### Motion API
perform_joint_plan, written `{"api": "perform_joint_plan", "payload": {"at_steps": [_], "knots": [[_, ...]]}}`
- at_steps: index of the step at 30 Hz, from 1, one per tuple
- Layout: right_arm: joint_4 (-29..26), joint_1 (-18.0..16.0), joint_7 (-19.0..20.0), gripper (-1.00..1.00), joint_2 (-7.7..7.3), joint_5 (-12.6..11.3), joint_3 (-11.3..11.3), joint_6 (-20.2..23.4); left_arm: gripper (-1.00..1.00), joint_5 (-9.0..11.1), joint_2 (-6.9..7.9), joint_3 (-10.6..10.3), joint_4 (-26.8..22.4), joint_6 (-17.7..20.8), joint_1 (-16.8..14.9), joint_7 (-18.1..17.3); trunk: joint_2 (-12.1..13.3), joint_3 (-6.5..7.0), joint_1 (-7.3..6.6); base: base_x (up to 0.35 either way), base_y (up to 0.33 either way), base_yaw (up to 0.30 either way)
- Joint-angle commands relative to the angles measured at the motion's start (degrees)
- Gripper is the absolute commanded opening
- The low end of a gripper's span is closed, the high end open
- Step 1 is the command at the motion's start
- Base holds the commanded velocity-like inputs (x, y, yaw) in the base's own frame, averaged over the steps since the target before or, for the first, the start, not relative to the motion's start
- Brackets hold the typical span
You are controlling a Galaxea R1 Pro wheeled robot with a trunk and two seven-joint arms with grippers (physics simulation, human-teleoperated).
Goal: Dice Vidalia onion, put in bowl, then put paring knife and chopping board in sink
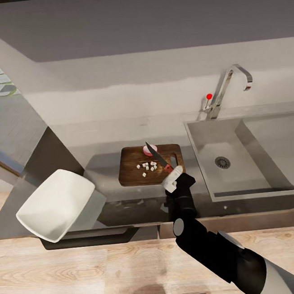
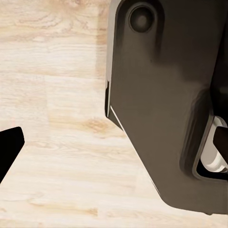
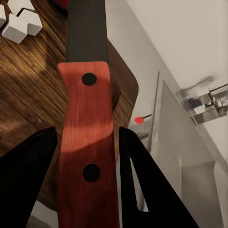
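Note:
The dark brown chopping board (image 1: 133, 166) lies on the grey countertop (image 1: 101, 138), left of the sink (image 1: 258, 171). Several white diced onion cubes (image 1: 149, 166) sit on the board, with a small pinkish onion piece (image 1: 145, 151) at its far edge. My right gripper (image 1: 173, 179) is shut on the paring knife's reddish handle (image 3: 88, 152). The dark blade (image 1: 156, 155) slants over the board, its tip beside the pinkish piece. The cubes (image 3: 19, 23) lie beside the blade (image 3: 85, 28). The white bowl (image 1: 55, 204) sits at the counter's left front. My left gripper's finger (image 2: 9, 147) hangs over the floor.
The curved chrome tap (image 1: 229, 86) with its red knob (image 1: 209, 96) stands behind the sink, whose basin shows a round drain (image 1: 222, 162). Light wooden floor (image 1: 87, 271) runs along the counter front. My dark base (image 2: 161, 95) is close to the left gripper.

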Motion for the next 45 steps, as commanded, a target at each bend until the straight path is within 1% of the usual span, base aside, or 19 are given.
{"api": "perform_joint_plan", "payload": {"at_steps": [1, 10, 21, 22, 24, 25, 26, 28, 29, 33, 45], "knots": [[-0.02, -0.08, -0.35, -1.0, -0.02, -0.11, 0.16, 0.27, 1.0, 0.26, -0.01, 0.05, -0.08, -0.06, 0.03, -0.11, -0.09, -0.14, 0.03, 0.0, 0.0, 0.0], [-0.02, -0.08, -0.27, -1.0, -0.04, -0.11, 0.16, 0.36, 1.0, 0.26, -0.01, 0.05, -0.08, -0.06, 0.03, -0.09, -0.09, -0.91, 0.03, 0.0, 0.0, 0.0], [-0.68, -0.08, -0.27, -1.0, 0.21, 0.07, 0.03, -0.02, 1.0, 0.26, -0.01, 0.05, -0.08, -0.06, 0.03, -0.12, -0.09, -0.99, 0.03, 0.0, 0.0, 0.0], [-1.34, -0.08, -0.27, -1.0, 0.25, 0.07, -0.24, -0.07, 1.0, 0.26, -0.01, 0.05, -0.08, -0.06, 0.03, -0.11, -0.09, -0.99, 0.03, 0.0, 0.0, 0.0], [-2.13, -0.08, -0.25, -1.0, 0.37, 0.05, -2.15, -0.15, 1.0, 0.26, -0.01, 0.05, -0.08, -0.06, 0.03, -0.12, -0.09, -0.99, 0.03, 0.0, 0.0, 0.0], [-2.42, -0.08, -0.22, -1.0, 0.88, -0.2, -4.6, -0.2, 1.0, 0.26, -0.01, 0.05, -0.08, -0.06, 0.03, -0.11, -0.09, -0.99, 0.03, 0.0, 0.0, 0.0], [-2.58, -0.08, -0.2, -1.0, 1.76, -0.77, -7.22, -0.23, 1.0, 0.26, -0.01, 0.05, -0.08, -0.06, 0.03, -0.1, -0.09, -0.99, 0.03, 0.0, 0.0, 0.0], [-2.69, -0.08, -0.22, -1.0, 3.02, -1.56, -9.75, -0.22, 1.0, 0.26, -0.01, 0.05, -0.08, -0.06, 0.03, -0.1, -0.09, -0.99, 0.03, 0.0, 0.0, 0.0], [-2.71, -0.08, -0.25, -1.0, 3.36, -1.75, -10.36, -0.19, 1.0, 0.26, -0.01, 0.05, -0.08, -0.06, 0.03, -0.09, -0.09, -0.99, 0.03, 0.0, 0.0, 0.0], [-2.74, -0.08, -0.27, -1.0, 3.74, -1.93, -10.89, -0.17, 1.0, 0.26, -0.01, 0.05, -0.08, -0.06, 0.03, -0.11, -0.09, -0.88, 0.03, 0.0, 0.0, 0.0], [-2.74, -0.08, -0.36, -1.0, 4.15, -1.91, -10.91, -0.17, 1.0, 0.26, -0.05, 0.05, -0.08, -0.06, 0.03, -0.11, -0.09, 0.19, 0.03, 0.0, 0.0, 0.0]]}}
